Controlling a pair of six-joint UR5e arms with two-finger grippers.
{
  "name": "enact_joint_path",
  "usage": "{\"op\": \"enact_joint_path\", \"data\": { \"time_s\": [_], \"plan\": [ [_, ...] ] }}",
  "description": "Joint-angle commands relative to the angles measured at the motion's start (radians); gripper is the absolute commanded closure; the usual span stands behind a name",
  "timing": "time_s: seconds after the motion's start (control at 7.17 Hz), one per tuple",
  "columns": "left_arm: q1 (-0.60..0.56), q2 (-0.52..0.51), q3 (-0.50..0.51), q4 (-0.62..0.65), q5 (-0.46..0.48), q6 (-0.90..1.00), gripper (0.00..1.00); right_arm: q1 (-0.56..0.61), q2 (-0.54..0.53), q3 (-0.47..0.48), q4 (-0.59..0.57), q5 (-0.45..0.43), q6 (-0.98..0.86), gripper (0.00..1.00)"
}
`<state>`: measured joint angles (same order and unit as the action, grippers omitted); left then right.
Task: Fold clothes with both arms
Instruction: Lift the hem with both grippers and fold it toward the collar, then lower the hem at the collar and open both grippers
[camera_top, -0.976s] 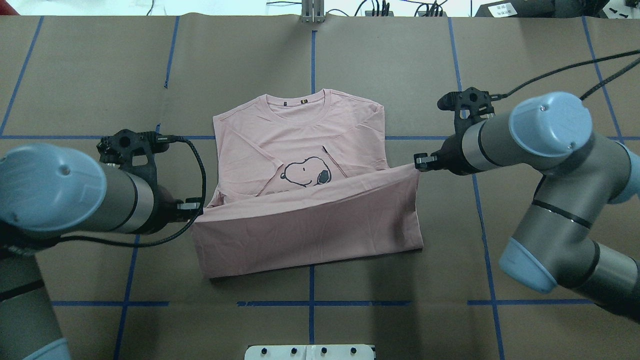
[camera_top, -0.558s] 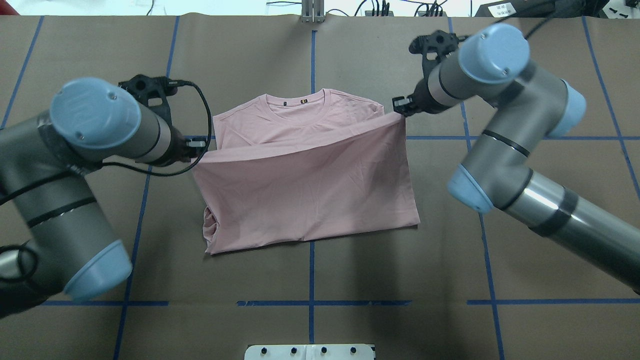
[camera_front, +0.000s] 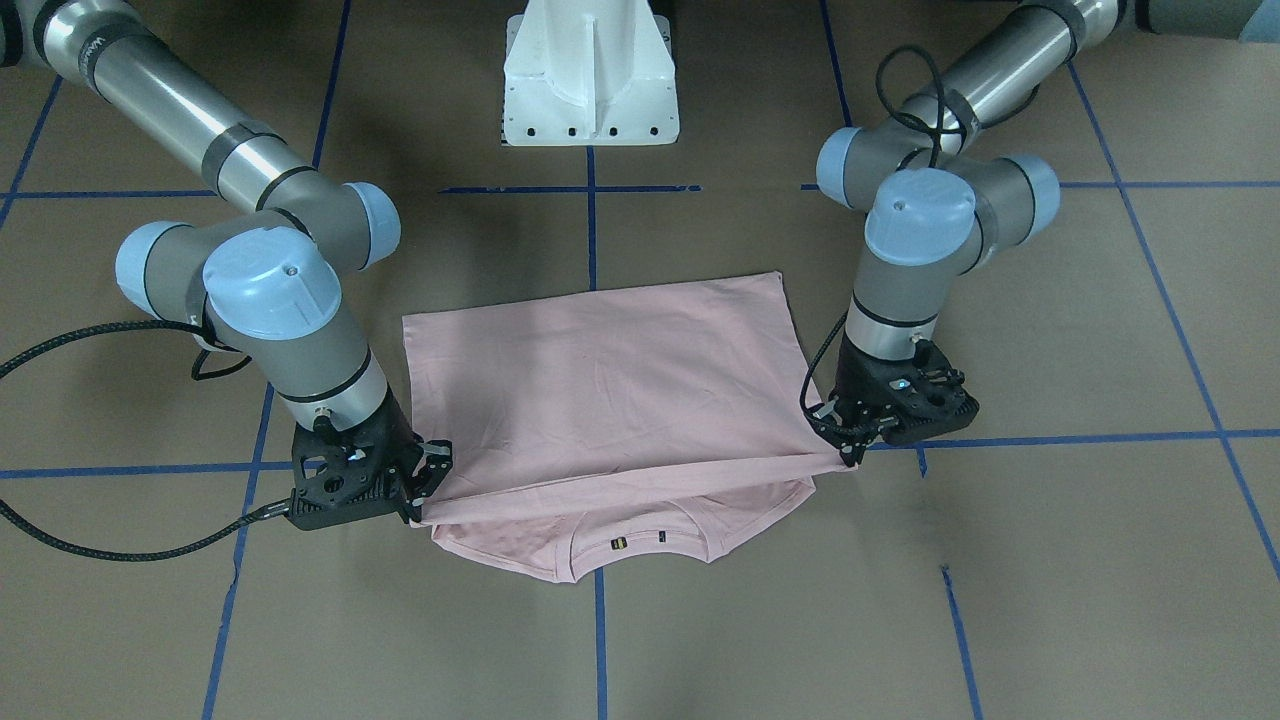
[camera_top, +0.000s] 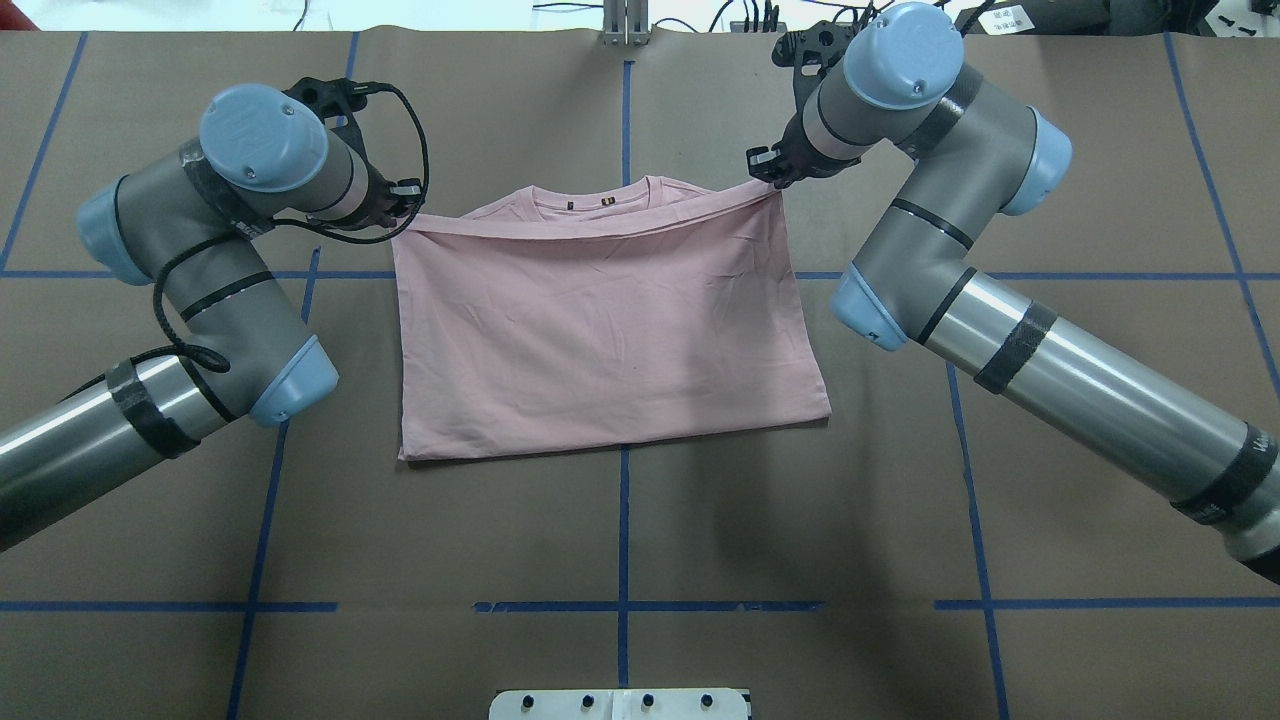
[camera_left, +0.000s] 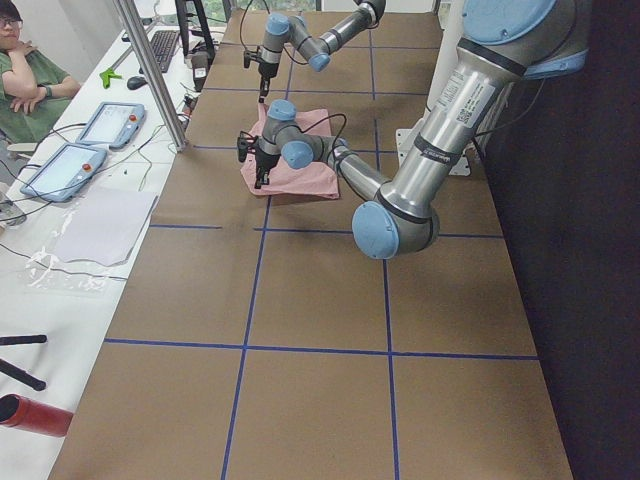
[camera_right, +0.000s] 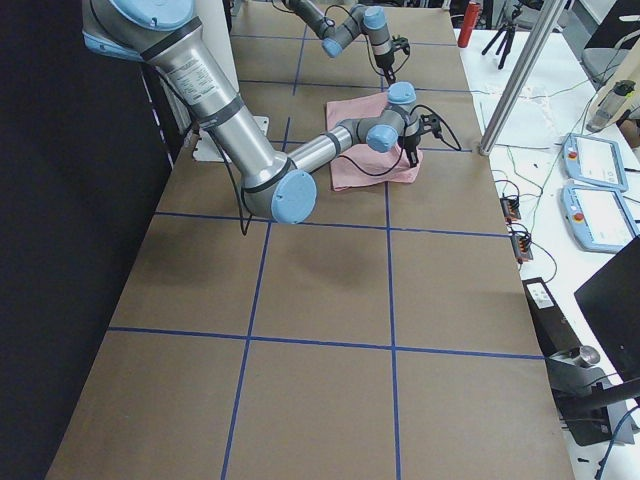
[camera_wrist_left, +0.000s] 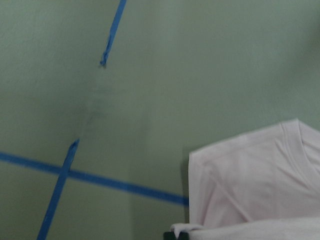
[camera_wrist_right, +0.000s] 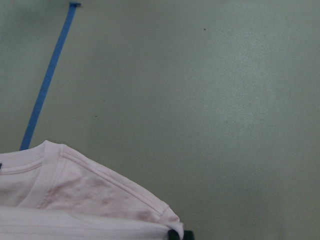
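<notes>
Brown paper covers the worktop (camera_top: 700, 560), crossed by a grid of blue tape lines (camera_top: 622, 530); a white pedestal base (camera_front: 590, 80) stands at its 6 o'clock edge in the overhead view. Both arms reach toward 12 o'clock, the left arm (camera_top: 200, 230) from 8 o'clock and the right arm (camera_top: 960, 260) from 4 o'clock.

At the middle of the worktop lies the pale pink T-shirt (camera_top: 600, 330), doubled over on itself so that its plain back faces up and its print is hidden. The turned-over hem runs across the shirt's 12 o'clock side, just short of the neckline.

The left gripper (camera_top: 405, 205) is clamped on the hem's 10 o'clock corner and the right gripper (camera_top: 768, 172) on its 2 o'clock corner, holding that edge taut and slightly raised. Beyond it the shoulders and the ribbed collar (camera_top: 600, 193) show, with a small label (camera_front: 620, 544) inside it.
</notes>
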<state>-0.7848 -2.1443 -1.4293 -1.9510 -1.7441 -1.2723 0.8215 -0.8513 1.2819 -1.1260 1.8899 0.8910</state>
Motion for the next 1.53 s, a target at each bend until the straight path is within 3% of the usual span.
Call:
{"op": "enact_joint_path", "data": {
  "time_s": [0.0, 0.7, 0.84, 0.98, 1.12, 1.39],
  "plan": [
    [-0.008, -0.008, 0.079, -0.068, 0.001, 0.001, 1.00, 0.002, 0.002, -0.027, 0.017, 0.000, -0.003, 1.00],
    [-0.008, -0.049, 0.083, -0.068, -0.002, 0.001, 1.00, 0.004, 0.018, -0.039, 0.015, 0.000, 0.000, 1.00],
    [-0.008, -0.046, 0.083, -0.068, 0.000, 0.002, 0.88, 0.002, 0.018, -0.039, 0.015, 0.000, 0.000, 0.73],
    [-0.010, -0.046, 0.083, -0.068, 0.001, -0.002, 0.23, -0.004, 0.012, -0.039, 0.020, -0.003, 0.000, 0.01],
    [-0.010, -0.049, 0.081, -0.057, 0.000, -0.004, 0.00, -0.004, 0.006, -0.041, 0.022, 0.000, -0.001, 0.00],
    [-0.013, -0.048, 0.076, -0.055, -0.002, 0.004, 0.00, -0.002, -0.001, -0.020, 0.006, 0.047, 0.018, 0.00]
  ]
}}
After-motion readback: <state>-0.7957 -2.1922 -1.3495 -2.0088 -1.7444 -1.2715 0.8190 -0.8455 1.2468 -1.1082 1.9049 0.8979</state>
